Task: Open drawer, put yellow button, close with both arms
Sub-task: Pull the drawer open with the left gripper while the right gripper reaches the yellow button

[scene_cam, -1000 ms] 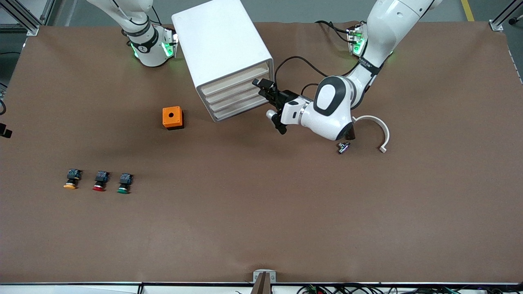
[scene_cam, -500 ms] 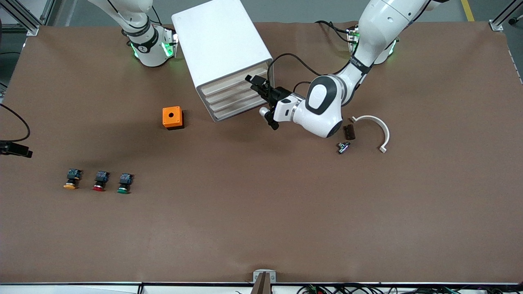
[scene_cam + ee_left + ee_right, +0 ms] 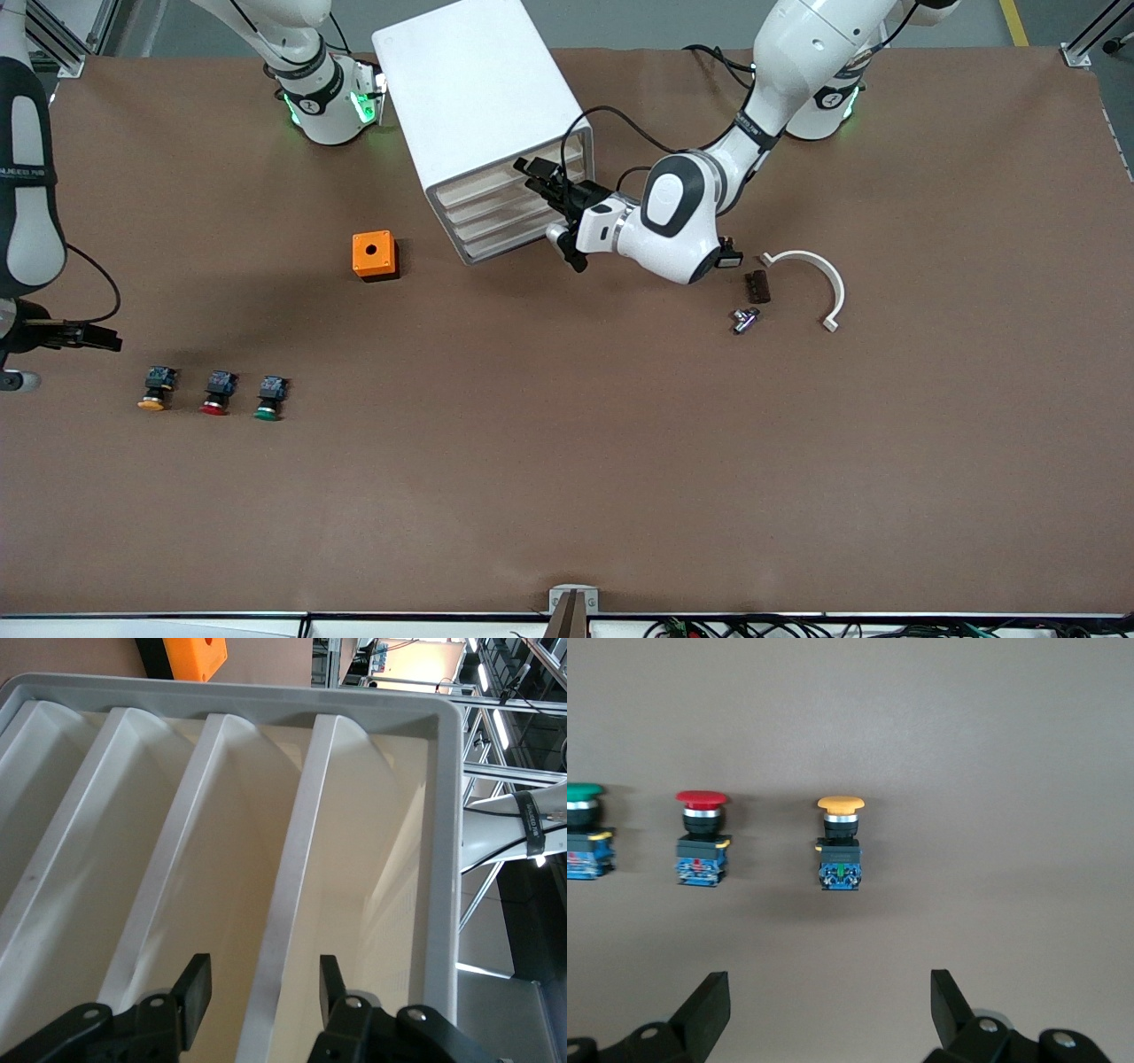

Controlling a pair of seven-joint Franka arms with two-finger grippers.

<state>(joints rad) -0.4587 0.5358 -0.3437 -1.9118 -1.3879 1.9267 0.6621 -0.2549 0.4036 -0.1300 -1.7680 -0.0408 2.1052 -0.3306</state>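
The white cabinet (image 3: 478,106) stands near the robots' bases, all drawers pushed in. My left gripper (image 3: 537,180) is at the cream drawer fronts (image 3: 505,208). In the left wrist view it (image 3: 263,988) is open, its fingers (image 3: 191,988) straddling a white rib (image 3: 292,904) of a drawer front without touching it. The yellow button (image 3: 155,390) lies at the right arm's end of the table, in a row with a red (image 3: 215,392) and a green one (image 3: 269,398). My right gripper (image 3: 104,338) hovers open beside it; the right wrist view shows the yellow button (image 3: 840,846) ahead of the open gripper (image 3: 830,1001).
An orange box (image 3: 373,255) with a hole on top sits beside the cabinet, nearer the camera. A white curved piece (image 3: 824,279), a small dark block (image 3: 756,285) and a small metal part (image 3: 744,319) lie toward the left arm's end.
The left arm has swung in toward the cabinet, bringing its narrowing jaws onto the drawer fronts. The right arm has come into view and lowered its gripper beside the button row.
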